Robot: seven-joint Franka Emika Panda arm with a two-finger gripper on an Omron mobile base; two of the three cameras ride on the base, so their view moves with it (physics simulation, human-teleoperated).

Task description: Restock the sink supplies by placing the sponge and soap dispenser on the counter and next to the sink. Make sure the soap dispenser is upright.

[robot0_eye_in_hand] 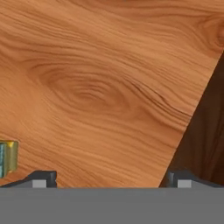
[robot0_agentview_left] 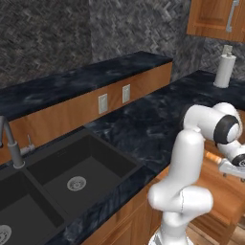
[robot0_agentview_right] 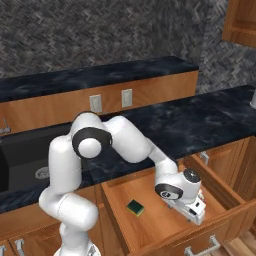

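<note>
In the open drawer (robot0_agentview_right: pixel 165 220), the end effector (robot0_eye_in_hand: pixel 109 177) gapes beside the sponge (robot0_agentview_right: pixel 135 207).

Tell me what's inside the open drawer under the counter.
The sponge lies on the wooden floor of the drawer, with the open end effector hanging empty above the floor beside it. The arm covers part of the drawer, so anything there can't be seen.

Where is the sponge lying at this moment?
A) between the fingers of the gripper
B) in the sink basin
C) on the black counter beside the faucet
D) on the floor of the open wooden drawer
D: the sponge lies flat on the floor of the open drawer, to one side of the open gripper, which holds nothing.
</note>
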